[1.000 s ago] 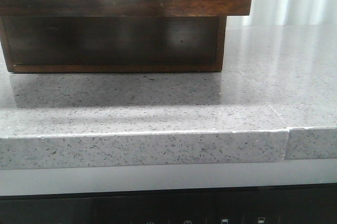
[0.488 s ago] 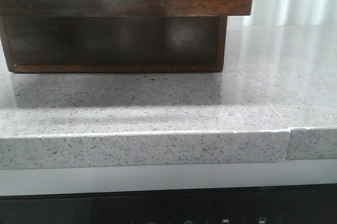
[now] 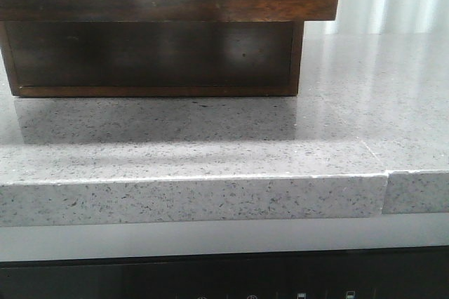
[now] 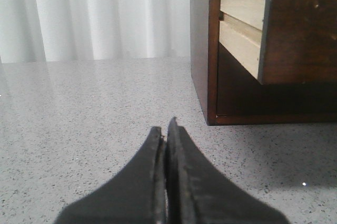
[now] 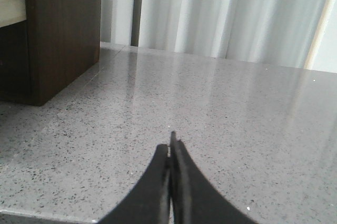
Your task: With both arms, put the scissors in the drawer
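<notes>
The left black pronged gripper (image 4: pixel 167 129) is seen with its two fingers pressed tight together, and nothing is held between them. The right black pronged gripper (image 5: pixel 170 142) is pressed together the same way, empty too. Both are held low and level over the speckled grey stone counter (image 3: pixel 351 102), pointing forward.

From the left gripper, the dark brown wooden box (image 4: pixel 202 50) is found at about two o'clock, near but not touching. Its wide dark brown wooden drawer (image 4: pixel 300 24) is pulled out, with pale wood sides showing. From the right gripper, the same box (image 5: pixel 63 29) is found at about ten o'clock. White curtains (image 5: pixel 221 13) hang behind.

The small scissors are not seen in any view, so their place cannot be told.

The drawer looks ready, so the scissors must be found first. A gripper should be opened wide before it is lowered over them, and the handles should be pinched gently. The other arm could be kept by the drawer to steady it.
</notes>
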You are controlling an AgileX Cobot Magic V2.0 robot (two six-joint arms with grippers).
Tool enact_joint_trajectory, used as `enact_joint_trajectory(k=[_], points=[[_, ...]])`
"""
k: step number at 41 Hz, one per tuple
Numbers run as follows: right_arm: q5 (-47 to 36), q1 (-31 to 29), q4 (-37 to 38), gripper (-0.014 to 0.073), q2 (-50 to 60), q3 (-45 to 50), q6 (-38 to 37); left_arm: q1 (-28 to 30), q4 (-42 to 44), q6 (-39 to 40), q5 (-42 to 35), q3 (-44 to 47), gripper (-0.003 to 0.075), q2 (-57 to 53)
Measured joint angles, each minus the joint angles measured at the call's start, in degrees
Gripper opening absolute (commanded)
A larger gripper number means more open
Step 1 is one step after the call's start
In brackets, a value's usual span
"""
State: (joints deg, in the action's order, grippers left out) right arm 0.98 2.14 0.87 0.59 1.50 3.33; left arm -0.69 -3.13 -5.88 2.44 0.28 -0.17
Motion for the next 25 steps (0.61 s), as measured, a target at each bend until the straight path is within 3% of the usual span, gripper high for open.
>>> enact_joint_trajectory(k=[25], points=[[-1.4,0.0,-2.9,-0.0117,0.0,0.0,-3.9,0.0,0.0,0.0,0.0,0.0,-0.002,0.0]])
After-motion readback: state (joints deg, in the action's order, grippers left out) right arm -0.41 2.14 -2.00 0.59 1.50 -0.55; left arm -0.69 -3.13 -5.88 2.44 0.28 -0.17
